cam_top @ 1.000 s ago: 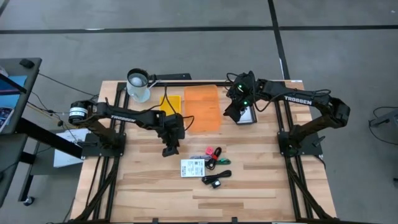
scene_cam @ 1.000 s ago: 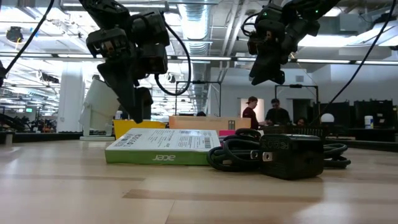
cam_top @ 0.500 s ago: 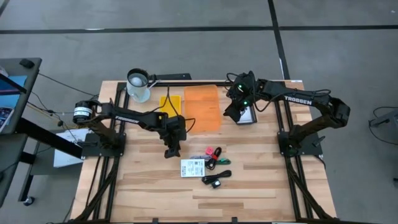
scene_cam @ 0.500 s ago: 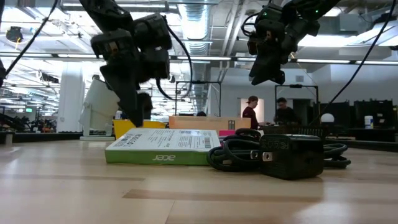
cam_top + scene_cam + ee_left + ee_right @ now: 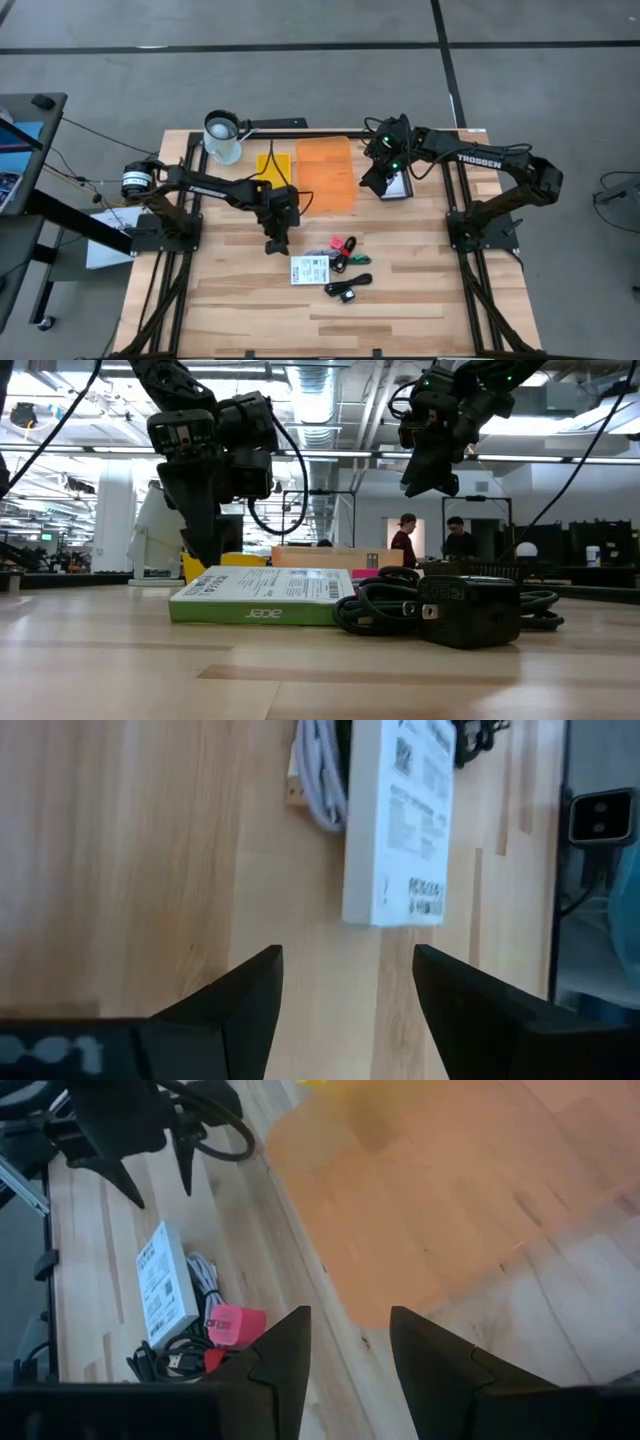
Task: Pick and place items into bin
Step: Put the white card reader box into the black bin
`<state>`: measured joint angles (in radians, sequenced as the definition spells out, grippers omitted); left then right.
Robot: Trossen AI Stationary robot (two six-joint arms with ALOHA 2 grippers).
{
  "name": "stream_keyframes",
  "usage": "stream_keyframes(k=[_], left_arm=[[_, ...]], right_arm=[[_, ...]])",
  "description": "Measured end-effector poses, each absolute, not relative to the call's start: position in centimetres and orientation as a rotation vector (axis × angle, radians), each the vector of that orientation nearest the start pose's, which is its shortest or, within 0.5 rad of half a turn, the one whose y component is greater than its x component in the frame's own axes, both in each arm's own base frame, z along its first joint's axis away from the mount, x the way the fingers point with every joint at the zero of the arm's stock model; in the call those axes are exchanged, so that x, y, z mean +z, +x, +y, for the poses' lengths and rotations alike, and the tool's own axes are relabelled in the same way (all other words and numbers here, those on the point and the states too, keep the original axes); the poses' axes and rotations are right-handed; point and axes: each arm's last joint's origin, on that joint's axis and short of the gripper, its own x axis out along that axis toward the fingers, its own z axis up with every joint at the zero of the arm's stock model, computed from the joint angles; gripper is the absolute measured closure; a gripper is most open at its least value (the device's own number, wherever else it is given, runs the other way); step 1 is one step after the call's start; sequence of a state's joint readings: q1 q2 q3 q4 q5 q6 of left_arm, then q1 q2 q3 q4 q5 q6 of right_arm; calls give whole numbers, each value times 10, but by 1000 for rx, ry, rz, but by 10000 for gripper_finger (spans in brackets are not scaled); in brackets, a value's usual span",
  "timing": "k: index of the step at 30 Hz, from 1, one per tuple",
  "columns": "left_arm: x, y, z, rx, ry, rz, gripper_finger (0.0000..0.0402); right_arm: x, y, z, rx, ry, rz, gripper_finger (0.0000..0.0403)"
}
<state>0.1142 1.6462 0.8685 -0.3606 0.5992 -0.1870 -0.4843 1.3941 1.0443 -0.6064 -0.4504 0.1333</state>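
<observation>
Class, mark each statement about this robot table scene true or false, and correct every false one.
1. The left gripper is open, above bare wood beside the white box. True.
2. The left gripper grips the white box. False: its fingers are empty and the box lies on the table.
3. The right gripper is over the orange bin's right edge. True.
4. The pink piece lies inside the orange bin. False: it lies on the table among the black cables, beside the white box.
5. The right gripper is shut on a cable. False: its fingers are apart and empty.
</observation>
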Motion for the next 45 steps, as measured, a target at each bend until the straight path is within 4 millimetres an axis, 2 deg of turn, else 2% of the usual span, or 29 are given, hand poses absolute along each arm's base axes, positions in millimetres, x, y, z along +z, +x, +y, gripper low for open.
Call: stream_keyframes(k=[37,45], left_arm=[[151,298,16,-235,-563,1124,187],[139,304,14,-280,-620,1136,187]], right_arm=[[259,252,-118,-66,565,851,270],[259,252,-118,-64,565,851,269]])
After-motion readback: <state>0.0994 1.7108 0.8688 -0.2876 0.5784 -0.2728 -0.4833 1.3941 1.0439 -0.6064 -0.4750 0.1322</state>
